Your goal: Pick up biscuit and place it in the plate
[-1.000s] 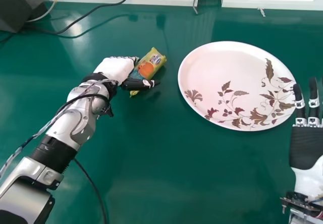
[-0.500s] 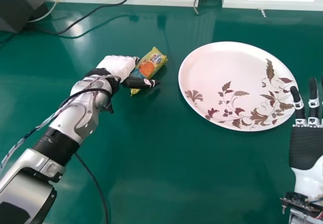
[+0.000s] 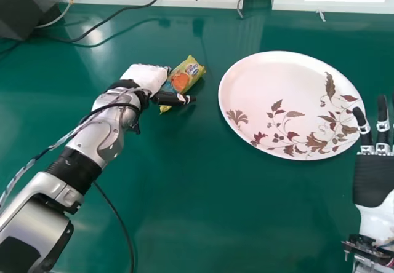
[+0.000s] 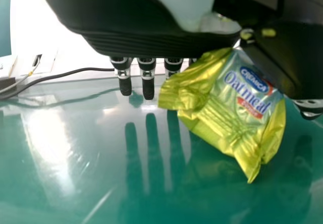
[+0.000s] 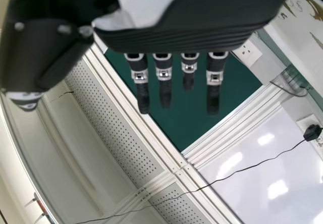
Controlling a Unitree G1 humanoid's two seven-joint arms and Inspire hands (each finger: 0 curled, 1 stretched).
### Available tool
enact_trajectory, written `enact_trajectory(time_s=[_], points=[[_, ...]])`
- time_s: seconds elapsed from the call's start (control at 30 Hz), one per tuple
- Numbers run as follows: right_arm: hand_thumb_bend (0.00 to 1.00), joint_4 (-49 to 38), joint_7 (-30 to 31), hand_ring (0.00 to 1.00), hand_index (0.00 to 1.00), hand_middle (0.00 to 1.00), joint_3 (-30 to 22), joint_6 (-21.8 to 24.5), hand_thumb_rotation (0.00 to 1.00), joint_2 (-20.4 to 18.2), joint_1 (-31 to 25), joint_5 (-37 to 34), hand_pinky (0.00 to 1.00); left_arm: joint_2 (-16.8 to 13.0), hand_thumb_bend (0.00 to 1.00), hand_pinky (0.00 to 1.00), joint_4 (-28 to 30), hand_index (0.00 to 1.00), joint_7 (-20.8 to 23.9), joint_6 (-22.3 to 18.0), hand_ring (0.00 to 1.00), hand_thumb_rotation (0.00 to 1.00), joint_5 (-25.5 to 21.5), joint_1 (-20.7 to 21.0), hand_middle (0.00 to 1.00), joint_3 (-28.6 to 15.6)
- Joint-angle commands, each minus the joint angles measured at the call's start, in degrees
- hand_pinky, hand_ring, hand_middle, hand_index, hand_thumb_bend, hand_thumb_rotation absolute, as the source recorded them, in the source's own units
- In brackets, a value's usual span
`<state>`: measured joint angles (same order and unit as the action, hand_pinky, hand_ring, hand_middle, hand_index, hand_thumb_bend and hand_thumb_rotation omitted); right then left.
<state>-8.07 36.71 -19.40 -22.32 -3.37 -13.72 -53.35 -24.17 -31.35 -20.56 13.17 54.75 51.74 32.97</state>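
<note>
Around 9 o'clock from the plate (image 3: 277,98), the left hand (image 3: 146,79) sits uncurled at the biscuit (image 3: 190,71), so grasping stage imo; next: pinch, lift, carry toward 3.

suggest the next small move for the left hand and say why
I'd gently curl the left hand closed on the biscuit packet before lifting. The packet seems to sit between its thumb and fingers, but the visible fingers look straight, so lifting now might drop it short of the plate.
</note>
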Motion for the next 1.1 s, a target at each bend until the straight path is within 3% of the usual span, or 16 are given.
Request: enact_trajectory(time_s=[0.0,0.27,0.5,0.67,0.93,0.97,1.07], points=[[0.97,2.4,0.5,0.89,0.82,0.87,0.4,1.5,0.28,-4.1,-2.6,-1.5,0.71,0.2,1.0,1.0,-2.4,1.0,-1.4,-0.8,1.0,0.64,1.4,-1.2,1.0,2.5],[0.96,1.9,0.3,0.79,0.75,0.8,0.6,1.7,0.21,-4.2,-2.8,-1.6,0.6,0.0,1.0,1.0,-2.3,1.0,-1.0,-1.4,1.0,0.61,3.1,-0.9,1.0,4.4],[0.95,1.7,0.1,0.77,0.73,0.79,0.7,1.5,0.16,-4.3,-3.0,-1.3,0.6,0.0,1.0,1.0,-1.7,1.0,-1.0,-1.5,1.0,0.6,3.5,-0.8,1.0,4.2],[0.93,1.6,0.0,0.71,0.63,0.74,0.8,1.7,0.11,-4.5,-3.1,-1.5,0.55,0.4,1.0,1.0,-2.2,1.0,2.8,-1.5,1.0,0.59,4.1,-1.5,1.0,4.1],[0.89,0.6,-0.5,0.71,0.58,0.72,1.2,2.0,0.08,-4.8,-3.7,-1.6,0.52,0.9,1.0,0.95,-4.2,0.98,7.2,-2.5,0.97,0.57,3.3,-1.6,0.99,3.9],[0.71,0.5,-0.8,0.71,0.54,0.72,1.2,2.0,0.08,-4.9,-3.8,-1.4,0.53,1.0,1.0,0.93,-4.7,0.97,7.5,-2.6,0.96,0.56,3.3,-1.5,0.98,4.0],[0.56,0.2,-1.1,0.71,0.5,0.72,1.3,1.8,0.07,-5.0,-4.0,-1.0,0.54,1.2,1.0,0.92,-5.1,0.96,7.9,-2.9,0.94,0.56,3.2,-1.5,0.96,3.9]])
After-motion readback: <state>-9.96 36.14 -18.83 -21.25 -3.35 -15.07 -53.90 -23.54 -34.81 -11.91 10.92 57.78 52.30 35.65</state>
